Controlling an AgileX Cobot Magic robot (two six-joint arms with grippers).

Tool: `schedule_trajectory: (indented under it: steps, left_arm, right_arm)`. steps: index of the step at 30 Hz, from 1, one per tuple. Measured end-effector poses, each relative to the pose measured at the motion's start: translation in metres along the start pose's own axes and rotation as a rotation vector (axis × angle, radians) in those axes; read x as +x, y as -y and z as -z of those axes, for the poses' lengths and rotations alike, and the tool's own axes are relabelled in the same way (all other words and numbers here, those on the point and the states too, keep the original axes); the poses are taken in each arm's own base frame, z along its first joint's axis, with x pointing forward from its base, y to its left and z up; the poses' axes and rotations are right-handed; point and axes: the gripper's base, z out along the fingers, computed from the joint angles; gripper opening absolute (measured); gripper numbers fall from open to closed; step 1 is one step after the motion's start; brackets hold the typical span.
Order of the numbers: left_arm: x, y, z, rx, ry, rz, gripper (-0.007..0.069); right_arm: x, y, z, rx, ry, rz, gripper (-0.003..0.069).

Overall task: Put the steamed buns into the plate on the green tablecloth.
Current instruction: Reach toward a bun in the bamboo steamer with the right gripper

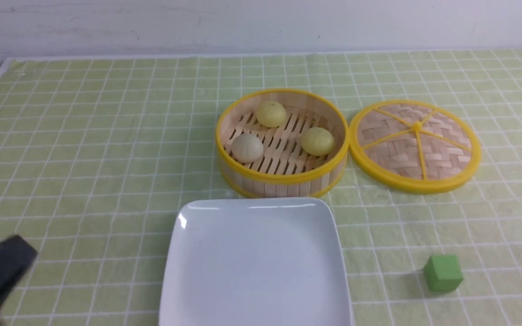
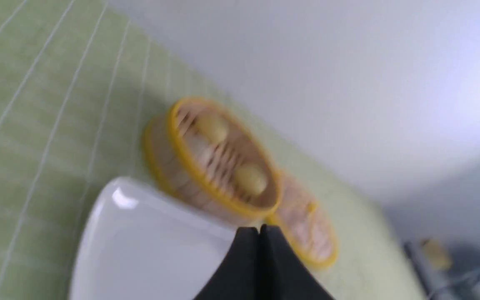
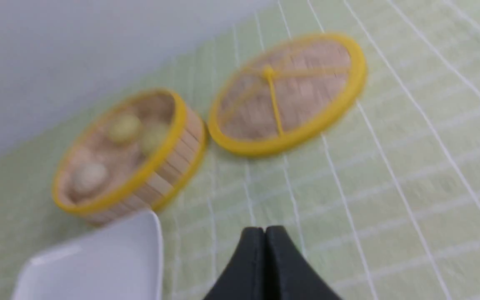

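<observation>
**Approach phase:** left gripper point(image 2: 259, 232) and right gripper point(image 3: 264, 233) both clenched, holding nothing.
The steamed buns point(image 1: 317, 141) lie in the steamer basket point(image 1: 282, 177), just behind the plate point(image 1: 256, 267); spread your left jaws before descending vertically over the off-white bun point(image 1: 247, 147).

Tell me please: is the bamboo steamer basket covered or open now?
Open. The lid lies flat beside the steamer basket, on its right, and three steamed buns show uncovered inside.
</observation>
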Motion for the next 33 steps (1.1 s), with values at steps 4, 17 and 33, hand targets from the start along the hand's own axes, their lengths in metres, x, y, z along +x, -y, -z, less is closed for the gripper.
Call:
schedule_trajectory:
  steps: [4,17,33]
  left_arm:
    - [-0.002,-0.008,-0.033,-0.195,-0.334,-0.041,0.0002]
    - [-0.02,-0.023,-0.114,-0.291,-0.749,-0.173,0.0004]
    - [-0.025,-0.028,-0.115,-0.331,-0.715,-0.255,0.0043]
  right_arm:
    - [-0.019,-0.011,-0.017,0.111,-0.243,0.077,-0.0011]
    - [-0.024,-0.081,-0.146,-0.37,-0.814,0.299,0.0075]
    - [-0.053,-0.184,-0.306,-0.207,-0.535,0.684,0.0419]
